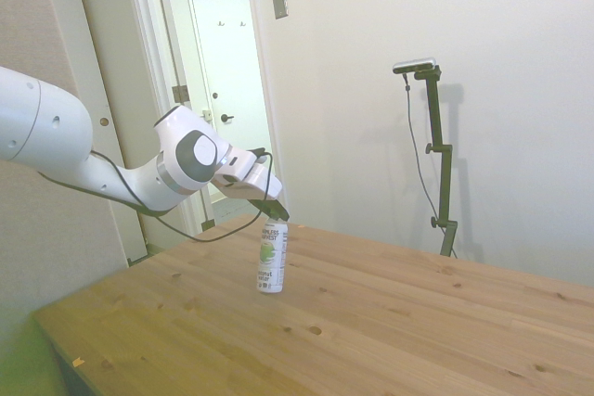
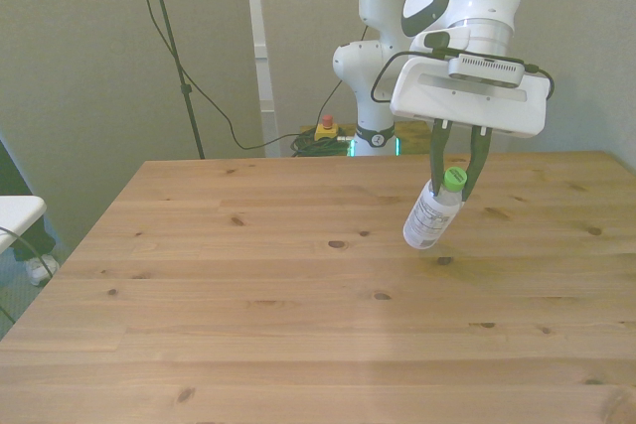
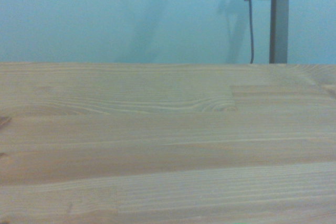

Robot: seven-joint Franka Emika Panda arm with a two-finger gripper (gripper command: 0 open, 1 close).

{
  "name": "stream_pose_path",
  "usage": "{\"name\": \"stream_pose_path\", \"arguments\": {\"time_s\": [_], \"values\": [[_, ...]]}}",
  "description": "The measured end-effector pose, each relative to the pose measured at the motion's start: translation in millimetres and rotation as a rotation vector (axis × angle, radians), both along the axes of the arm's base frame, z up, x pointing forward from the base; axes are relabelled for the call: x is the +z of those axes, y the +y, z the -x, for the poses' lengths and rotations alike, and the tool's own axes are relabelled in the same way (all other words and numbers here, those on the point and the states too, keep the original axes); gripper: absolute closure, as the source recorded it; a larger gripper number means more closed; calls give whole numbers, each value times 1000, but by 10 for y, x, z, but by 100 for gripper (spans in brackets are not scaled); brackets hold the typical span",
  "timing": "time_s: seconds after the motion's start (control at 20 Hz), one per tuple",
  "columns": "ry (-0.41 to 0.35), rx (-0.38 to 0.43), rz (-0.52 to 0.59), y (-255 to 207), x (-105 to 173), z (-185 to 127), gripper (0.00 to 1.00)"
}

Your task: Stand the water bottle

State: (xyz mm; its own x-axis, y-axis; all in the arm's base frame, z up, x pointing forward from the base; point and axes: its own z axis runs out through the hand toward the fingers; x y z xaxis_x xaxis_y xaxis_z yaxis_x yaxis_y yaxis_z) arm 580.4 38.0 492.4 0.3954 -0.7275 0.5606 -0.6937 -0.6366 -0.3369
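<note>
While the bottle (image 2: 431, 215) hangs by its green cap (image 2: 454, 179) between the fingers, it tilts in the front view, base toward that view's left, low over or just touching the table (image 2: 248, 275); the side view shows it near upright. The gripper (image 2: 456, 184) is clamped narrow on the cap end. Risk: letting go while it leans could tip it over. A cap-only hold may also let it swing or slip.

Side view is taken from off one side of the worktop (image 1: 371, 322), facing across it toward a wall and door. Front view is taken from across the worktop (image 2: 248, 295), angled downward. Both share the worktop. Wrist view is held close, low over the planks (image 3: 157, 145).
</note>
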Motion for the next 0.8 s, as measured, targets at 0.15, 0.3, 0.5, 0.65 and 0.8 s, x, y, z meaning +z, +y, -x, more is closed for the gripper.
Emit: {"name": "stream_pose_path", "arguments": {"time_s": [0.15, 0.3, 0.5, 0.65, 0.8], "values": [[-75, -22, 0, 68, -41, 132, 100], [-142, -44, 12, 123, -122, 181, 100], [-207, -63, 19, 227, -271, 220, 100], [-256, -70, 12, 288, -328, 245, 100], [-278, -68, 14, 300, -436, 251, 100]]}}
